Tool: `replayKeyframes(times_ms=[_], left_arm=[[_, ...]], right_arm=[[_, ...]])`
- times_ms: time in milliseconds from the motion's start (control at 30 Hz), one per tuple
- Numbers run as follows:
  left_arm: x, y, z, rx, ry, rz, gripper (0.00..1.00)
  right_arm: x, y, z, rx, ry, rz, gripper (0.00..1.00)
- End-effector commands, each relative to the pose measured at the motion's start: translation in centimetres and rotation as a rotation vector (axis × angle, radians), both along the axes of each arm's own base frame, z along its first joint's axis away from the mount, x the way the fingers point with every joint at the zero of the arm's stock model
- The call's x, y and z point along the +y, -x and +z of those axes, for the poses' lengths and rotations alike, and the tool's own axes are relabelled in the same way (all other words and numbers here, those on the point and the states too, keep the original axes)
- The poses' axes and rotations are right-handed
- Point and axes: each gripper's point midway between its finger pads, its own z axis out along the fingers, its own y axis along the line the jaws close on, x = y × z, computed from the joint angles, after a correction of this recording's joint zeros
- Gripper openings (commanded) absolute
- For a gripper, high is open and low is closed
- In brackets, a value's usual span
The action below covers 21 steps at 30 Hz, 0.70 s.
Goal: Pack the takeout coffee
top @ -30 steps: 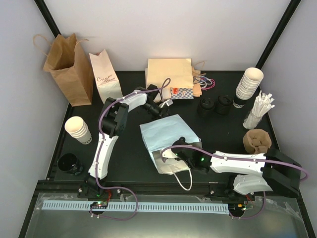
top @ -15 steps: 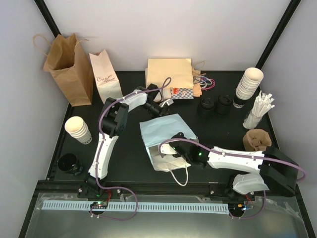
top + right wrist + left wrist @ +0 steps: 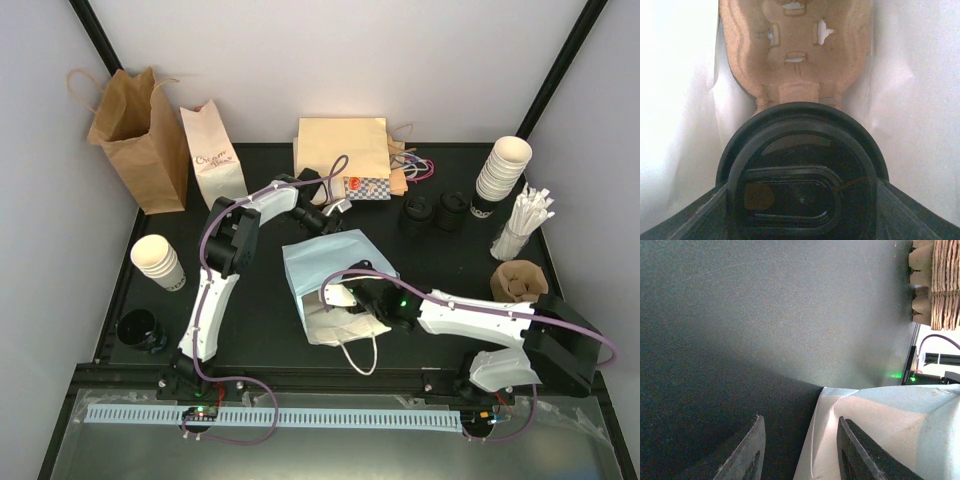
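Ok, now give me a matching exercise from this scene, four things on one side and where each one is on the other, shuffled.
Things:
1. takeout coffee
2. brown paper bag
3. light blue bag
4. pulp carrier

Places:
a. standing at the table's far left corner
b. lying on its side mid-table
c. between the right gripper fingers
d. inside a bag, just beyond the black lid

Pairs: 1-c, 2-a, 3-b, 4-d

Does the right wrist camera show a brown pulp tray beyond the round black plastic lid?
Yes, the brown moulded pulp tray lies beyond the round black plastic lid.
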Motion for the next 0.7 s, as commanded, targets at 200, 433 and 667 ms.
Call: replayKeyframes(times_ms=[200,433,667], left_arm=[[-3.0,6.2,1.9,0.140,0.045,-0.132,0.43],[-2.9,6.2,1.7,0.142,0.041,-0.132,0.43],[-2.8,6.2,1.4,0.141,0.028,-0.130,0.42]], right_arm=[[-2.4,1.7,-5.4,0.183,0.113,-0.004,0.36],[-2.8,2.8,-6.1,0.203,0.130,0.021,0.37],[-3.5,1.7,-6.1,0.117,0.169,-0.003,0.34]])
